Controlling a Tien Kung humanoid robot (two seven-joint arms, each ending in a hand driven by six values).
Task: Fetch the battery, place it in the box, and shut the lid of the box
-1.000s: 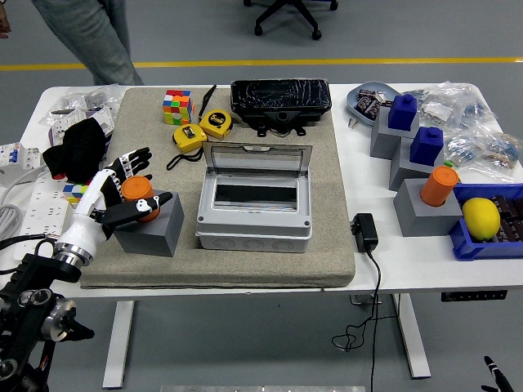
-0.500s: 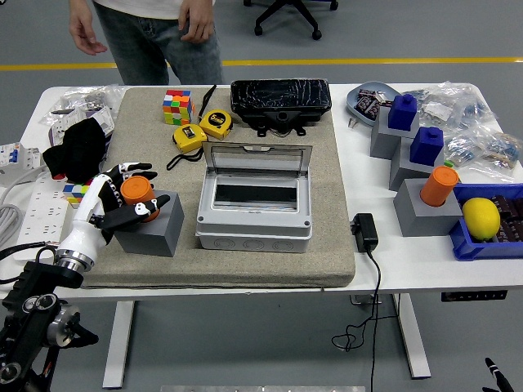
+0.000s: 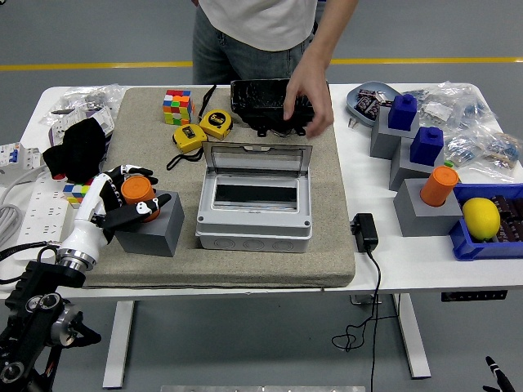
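Curling around an orange cylindrical battery [image 3: 136,190], the robot's left hand [image 3: 122,202] has fingers behind it and thumb in front. The battery stands upright in a grey block [image 3: 149,228], left of the open-lidded grey box [image 3: 254,214]. It looks stiff, smooth and light; grasp its exposed sides. A person's hand [image 3: 303,104] reaches over a black case [image 3: 261,98] beyond.

- Left hand [image 3: 114,204]: black fingers with white knuckle patches, a white palm shell, and a white cuff with a silver ring at the wrist.
- Left arm [image 3: 33,314]: black, bulky joints, thin black cable.
- Person [image 3: 261,33]: white top, blue jeans.
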